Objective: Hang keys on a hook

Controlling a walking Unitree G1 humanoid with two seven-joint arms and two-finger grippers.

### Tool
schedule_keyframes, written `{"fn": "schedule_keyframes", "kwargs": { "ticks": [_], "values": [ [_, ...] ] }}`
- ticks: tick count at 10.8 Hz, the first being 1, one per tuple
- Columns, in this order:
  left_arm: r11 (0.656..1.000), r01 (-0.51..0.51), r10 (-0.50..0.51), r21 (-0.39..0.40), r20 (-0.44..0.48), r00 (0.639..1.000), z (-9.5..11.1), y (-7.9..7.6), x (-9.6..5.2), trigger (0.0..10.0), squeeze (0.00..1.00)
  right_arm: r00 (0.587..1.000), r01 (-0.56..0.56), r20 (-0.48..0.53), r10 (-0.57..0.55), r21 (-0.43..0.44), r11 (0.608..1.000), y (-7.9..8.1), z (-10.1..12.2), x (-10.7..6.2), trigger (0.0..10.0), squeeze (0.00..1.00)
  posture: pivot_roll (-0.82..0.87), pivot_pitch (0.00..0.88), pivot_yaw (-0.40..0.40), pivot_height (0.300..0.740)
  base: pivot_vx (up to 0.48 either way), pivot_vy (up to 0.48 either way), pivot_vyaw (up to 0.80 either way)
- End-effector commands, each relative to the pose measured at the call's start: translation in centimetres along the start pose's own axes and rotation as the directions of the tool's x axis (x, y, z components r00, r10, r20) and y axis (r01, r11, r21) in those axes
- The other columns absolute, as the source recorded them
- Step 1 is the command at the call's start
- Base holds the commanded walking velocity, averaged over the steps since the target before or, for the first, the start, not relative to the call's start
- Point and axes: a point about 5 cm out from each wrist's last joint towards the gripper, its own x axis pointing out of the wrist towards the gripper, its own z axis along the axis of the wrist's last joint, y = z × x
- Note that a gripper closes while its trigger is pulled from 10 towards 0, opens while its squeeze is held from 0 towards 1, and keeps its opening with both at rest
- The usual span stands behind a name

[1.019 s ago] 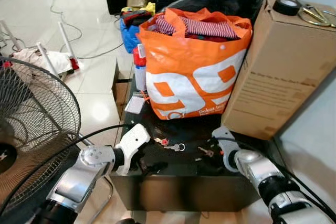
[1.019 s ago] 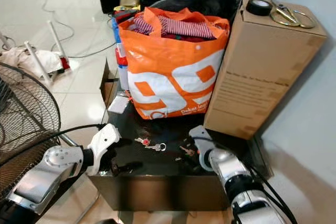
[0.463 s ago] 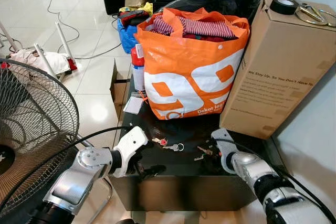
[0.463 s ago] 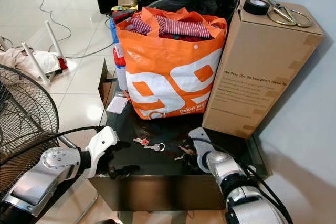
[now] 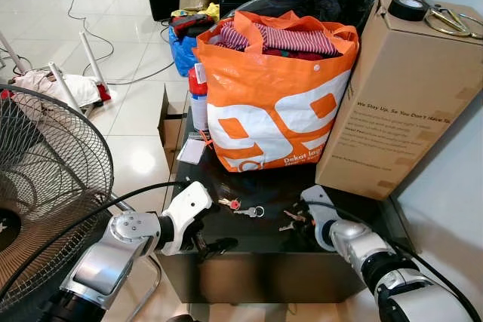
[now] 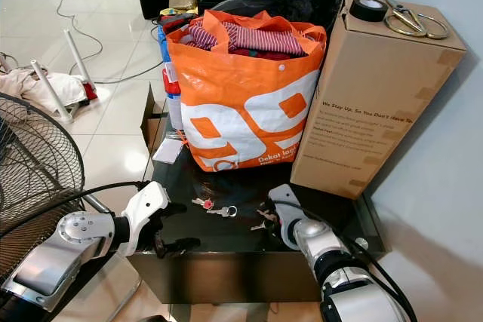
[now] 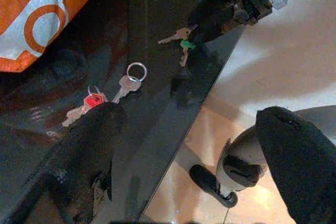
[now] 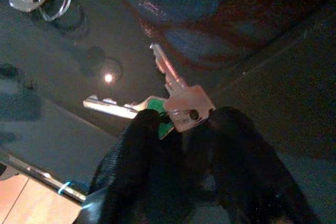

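**Keys pinched at the table's front edge**

Glossy black table (image 5: 249,186) carries an orange shopping bag (image 5: 275,96) stuffed with striped clothes, with a tall cardboard box (image 5: 404,88) just beside the bag. In front of the bag, toward the table's near edge, the right gripper (image 8: 181,129) has its two black fingers closed around the head of a small bunch of keys (image 8: 176,103), one with a green cap, their blades resting on the glass. A second set, the red-tagged keys (image 7: 86,106) with a loose ring, lies near the bag's front as well, close to the left gripper (image 7: 184,156), which hangs spread and empty at the table's edge.

Judged from this, the step is lifting the pinched bunch. The hold sits on the key heads only, so a straight, slow rise should keep them from slipping or dragging across the glass. No hook is visible near the bag.
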Motion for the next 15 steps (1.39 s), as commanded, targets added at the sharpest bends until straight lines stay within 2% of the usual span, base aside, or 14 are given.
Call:
{"fn": "schedule_keyframes", "kwargs": {
  "ticks": [1, 6, 11, 12, 13, 15],
  "values": [
    [1.0, 0.014, -0.014, 0.005, 0.004, 1.0, 0.16, -0.19, -0.14, 10.0, 0.0, 1.0, 0.012, 0.012, -0.012, -0.012, 1.0, -0.14, 0.38, -0.01, 0.0, 0.0, -0.1, 0.0, -0.049, 0.74, 0.0, 0.0, 0.0],
    [1.0, 0.014, -0.014, 0.002, 0.003, 1.0, 0.2, -0.26, -0.13, 10.0, 0.0, 1.0, 0.009, 0.021, -0.008, -0.027, 1.0, -0.01, 0.18, 0.05, 0.0, 0.0, -0.1, 0.0, -0.052, 0.74, 0.0, 0.0, 0.0],
    [1.0, 0.018, -0.018, 0.01, 0.004, 1.0, 0.27, -0.35, 0.21, 10.0, 0.0, 0.997, -0.058, 0.055, 0.061, -0.051, 0.997, -0.67, -0.2, -0.5, 0.0, 0.0, -0.11, 0.0, -0.05, 0.74, 0.0, 0.0, 0.0],
    [1.0, 0.019, -0.019, 0.012, 0.004, 1.0, 0.28, -0.36, 0.27, 10.0, 0.0, 0.997, -0.039, 0.07, 0.043, -0.058, 0.998, -0.85, -0.1, -0.57, 7.6, 0.0, -0.11, 0.0, -0.049, 0.74, 0.0, 0.0, 0.0],
    [1.0, 0.02, -0.02, 0.014, 0.003, 1.0, 0.29, -0.36, 0.31, 10.0, 0.0, 0.994, -0.06, 0.092, 0.062, -0.02, 0.998, -0.71, 0.14, -0.57, 10.0, 1.0, -0.11, 0.0, -0.049, 0.74, 0.0, 0.0, 0.0],
    [1.0, 0.019, -0.019, 0.018, 0.002, 1.0, 0.28, -0.34, 0.3, 10.0, 0.0, 0.995, -0.021, 0.093, 0.02, 0.004, 1.0, -0.82, 0.64, -0.48, 10.0, 1.0, -0.11, 0.0, -0.052, 0.74, 0.0, 0.0, 0.0]
  ]
}}
